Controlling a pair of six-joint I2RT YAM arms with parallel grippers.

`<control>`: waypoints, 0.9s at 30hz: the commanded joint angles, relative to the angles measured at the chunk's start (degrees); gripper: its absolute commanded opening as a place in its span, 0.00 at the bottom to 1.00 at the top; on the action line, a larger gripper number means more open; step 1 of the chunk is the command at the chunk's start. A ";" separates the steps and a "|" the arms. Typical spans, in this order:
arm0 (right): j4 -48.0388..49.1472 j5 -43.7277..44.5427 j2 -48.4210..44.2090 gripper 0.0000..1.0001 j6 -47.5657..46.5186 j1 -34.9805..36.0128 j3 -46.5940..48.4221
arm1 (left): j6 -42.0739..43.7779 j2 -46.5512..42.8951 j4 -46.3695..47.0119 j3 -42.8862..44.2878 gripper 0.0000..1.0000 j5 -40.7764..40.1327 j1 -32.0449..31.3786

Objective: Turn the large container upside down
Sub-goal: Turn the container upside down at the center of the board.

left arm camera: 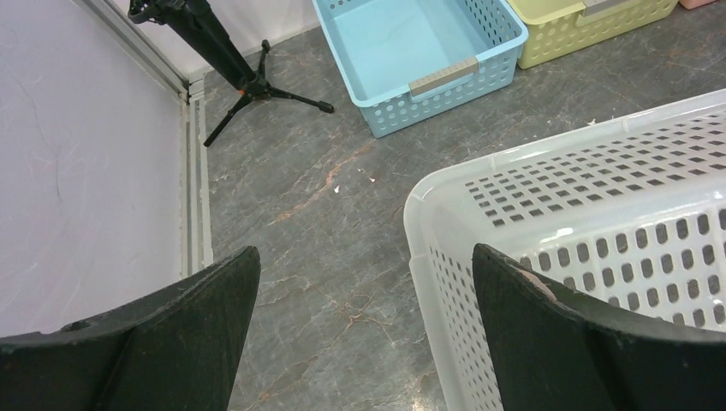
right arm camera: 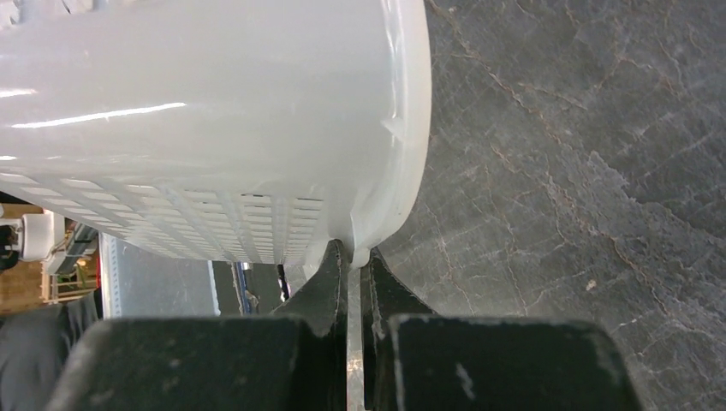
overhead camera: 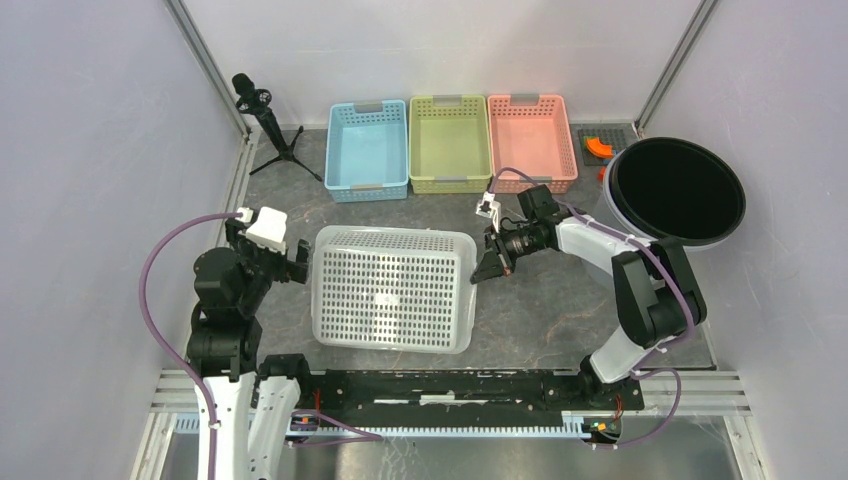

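right tool (overhead camera: 482, 266) clamps tight on the rim of the large white container (overhead camera: 395, 290), which lies base-up in the middle of the counter (overhead camera: 545, 310); left tool (overhead camera: 300, 262) gapes wide just beside its left end.

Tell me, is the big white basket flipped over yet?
Looks done: the large white perforated plastic basket lies with its holed bottom facing up. In hand: the right gripper is shut on its rim at one end; the left gripper is open beside the other end. Remaining: probably just letting go and backing away.
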 commanded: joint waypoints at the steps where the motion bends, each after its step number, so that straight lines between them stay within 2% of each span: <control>1: 0.84 6.13 2.23 0.02 -4.87 -0.52 1.40 | -2.43 -0.44 2.58 -0.49 1.00 1.27 0.54; 10: 1.66 8.19 4.14 0.12 -4.92 -0.83 1.43 | -2.35 -0.29 2.73 -0.67 1.00 1.46 0.55; 22: 5.47 11.15 6.28 0.13 -2.12 -2.70 0.28 | -2.33 -0.11 2.61 -0.66 1.00 2.03 0.48; 27: 7.37 13.34 6.50 0.14 -0.44 -3.70 -0.51 | -1.72 -0.04 1.76 -0.46 1.00 4.67 0.55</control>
